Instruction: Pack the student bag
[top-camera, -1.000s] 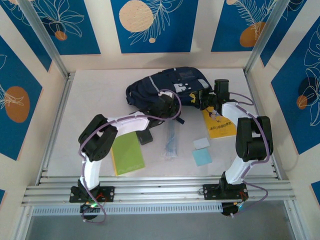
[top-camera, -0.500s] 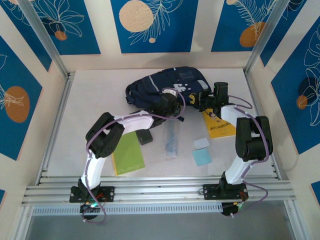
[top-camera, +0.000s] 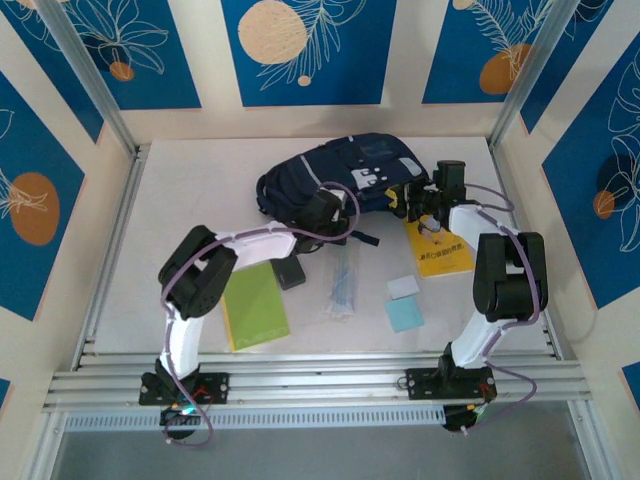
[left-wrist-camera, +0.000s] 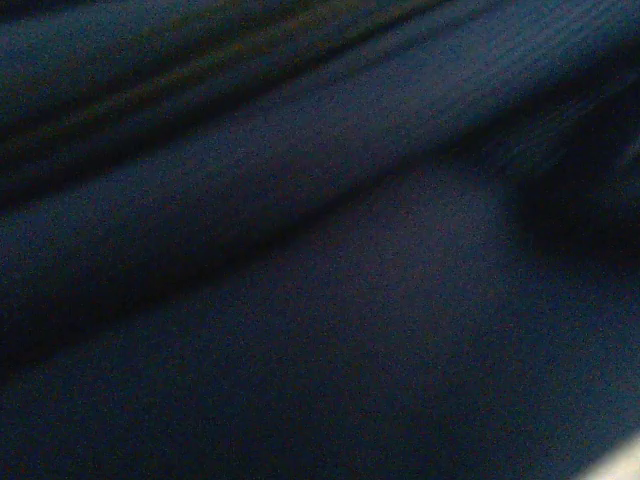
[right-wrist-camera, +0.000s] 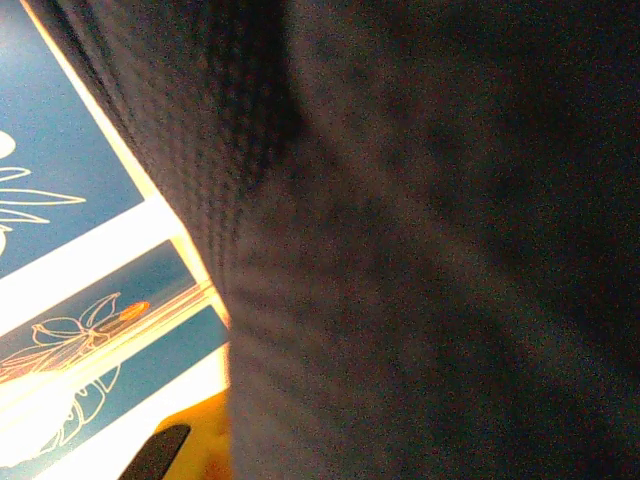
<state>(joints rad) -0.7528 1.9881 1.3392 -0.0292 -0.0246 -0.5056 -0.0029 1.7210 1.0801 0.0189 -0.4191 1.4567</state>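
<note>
Left tool closed, against student bag

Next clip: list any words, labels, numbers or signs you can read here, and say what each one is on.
No text here is clear enough to quote.
On the yellow book: dark print and a small picture on the cover, too small to read.
On the green notebook: faint marks near its lower edge, too blurred to read.
On the grey patch of the student bag: dark marks, not legible.

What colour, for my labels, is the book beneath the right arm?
Yellow book, clearest in top external view.
</note>
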